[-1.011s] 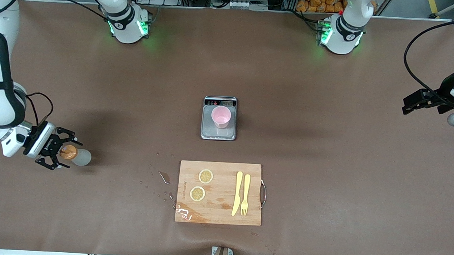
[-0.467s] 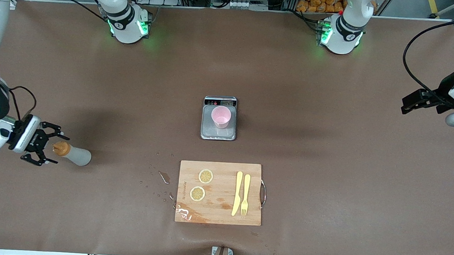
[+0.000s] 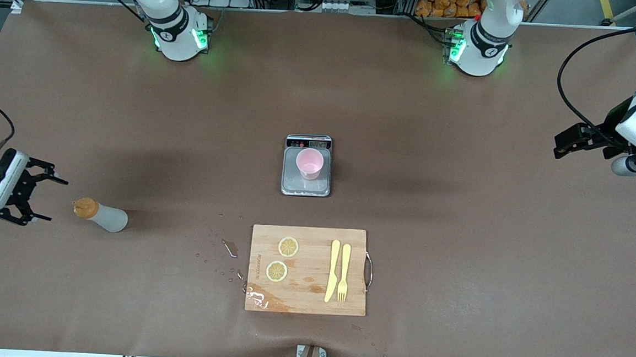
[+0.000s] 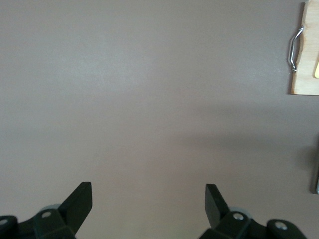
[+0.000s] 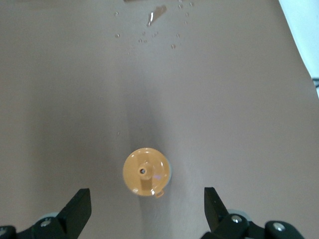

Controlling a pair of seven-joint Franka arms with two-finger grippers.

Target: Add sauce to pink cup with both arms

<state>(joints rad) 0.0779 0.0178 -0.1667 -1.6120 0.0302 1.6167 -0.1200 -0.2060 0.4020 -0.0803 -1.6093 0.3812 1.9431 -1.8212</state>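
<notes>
Apart: right gripper (image 3: 38,197), sauce (image 3: 100,216).

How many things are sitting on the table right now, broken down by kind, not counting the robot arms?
Sauce bottle: 1
Pink cup: 1
Scale: 1
Cutting board: 1
Lemon slices: 2
Yellow knife: 1
Yellow fork: 1
Total: 8
</notes>
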